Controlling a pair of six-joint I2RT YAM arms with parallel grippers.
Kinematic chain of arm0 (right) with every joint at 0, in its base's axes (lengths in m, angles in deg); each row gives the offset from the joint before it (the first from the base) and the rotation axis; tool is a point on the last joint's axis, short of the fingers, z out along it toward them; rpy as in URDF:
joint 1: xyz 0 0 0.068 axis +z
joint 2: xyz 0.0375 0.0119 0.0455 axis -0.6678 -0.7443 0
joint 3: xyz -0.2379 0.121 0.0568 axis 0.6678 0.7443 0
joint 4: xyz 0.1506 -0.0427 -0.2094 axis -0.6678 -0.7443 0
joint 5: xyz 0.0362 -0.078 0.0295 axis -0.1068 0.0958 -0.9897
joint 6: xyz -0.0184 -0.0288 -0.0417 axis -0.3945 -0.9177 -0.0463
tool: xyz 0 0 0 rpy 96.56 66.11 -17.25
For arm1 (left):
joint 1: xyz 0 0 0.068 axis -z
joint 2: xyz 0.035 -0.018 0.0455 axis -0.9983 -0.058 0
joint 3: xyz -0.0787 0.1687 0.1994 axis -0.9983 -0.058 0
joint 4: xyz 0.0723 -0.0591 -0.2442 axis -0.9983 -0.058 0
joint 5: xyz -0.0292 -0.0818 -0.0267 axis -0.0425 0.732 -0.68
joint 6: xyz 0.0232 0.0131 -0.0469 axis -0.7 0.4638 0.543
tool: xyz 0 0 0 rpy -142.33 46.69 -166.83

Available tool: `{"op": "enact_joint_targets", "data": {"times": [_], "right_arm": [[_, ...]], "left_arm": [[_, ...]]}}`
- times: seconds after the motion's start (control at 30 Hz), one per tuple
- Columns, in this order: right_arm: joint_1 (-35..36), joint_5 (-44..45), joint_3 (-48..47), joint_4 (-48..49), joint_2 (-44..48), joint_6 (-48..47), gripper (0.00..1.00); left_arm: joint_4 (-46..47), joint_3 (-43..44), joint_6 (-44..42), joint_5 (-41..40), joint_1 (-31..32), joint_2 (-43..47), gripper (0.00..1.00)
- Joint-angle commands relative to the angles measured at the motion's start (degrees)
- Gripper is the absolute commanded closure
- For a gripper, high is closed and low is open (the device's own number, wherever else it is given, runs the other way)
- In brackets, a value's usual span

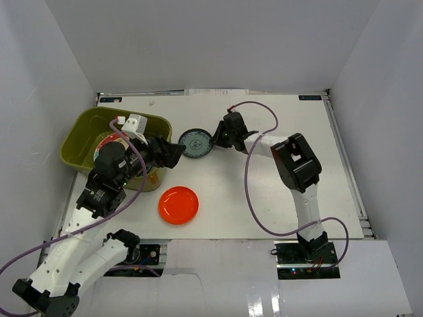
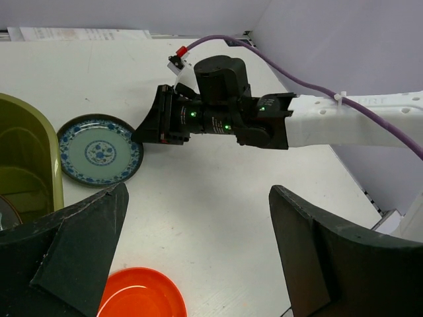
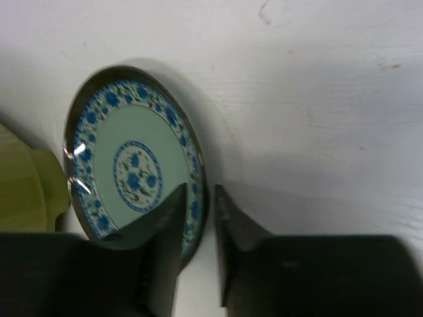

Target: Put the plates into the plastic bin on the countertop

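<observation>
The small teal patterned plate lies on the white countertop just right of the olive-green plastic bin. My right gripper is at the plate's right edge. In the right wrist view the gripper has its jaws nearly together, pinching the rim of the plate. The plain orange-red plate lies nearer the front. My left gripper is open and empty beside the bin. A red-patterned plate lies in the bin, mostly hidden by my left arm.
White walls close in the countertop on three sides. The left wrist view shows the right gripper, the teal plate, the bin's wall and the orange-red plate. A purple cable loops over the table by the right arm.
</observation>
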Motion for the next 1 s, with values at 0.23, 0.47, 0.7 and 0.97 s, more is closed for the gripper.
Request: {"op": "enact_joint_targets", "data": {"times": [0.23, 0.47, 0.7, 0.97], "right_arm": [[-1.57, 4.35, 10.65, 9.39, 11.49, 5.18, 0.92], [-2.01, 6.73, 17.18, 11.33, 31.62, -2.12, 0.92], [6.93, 5.06, 3.34, 10.28, 25.96, -3.96, 0.92], [17.58, 5.06, -21.91, 3.07, 7.40, -6.34, 0.92]], "left_arm": [[-1.53, 3.19, -0.40, -0.83, 0.24, -0.30, 0.02], [2.68, 6.88, -0.93, -0.12, 0.24, -1.53, 0.02], [10.50, 11.80, 3.37, 0.23, 0.24, -0.22, 0.02], [10.26, 12.15, 3.82, -6.53, 0.24, 4.00, 0.02]]}}
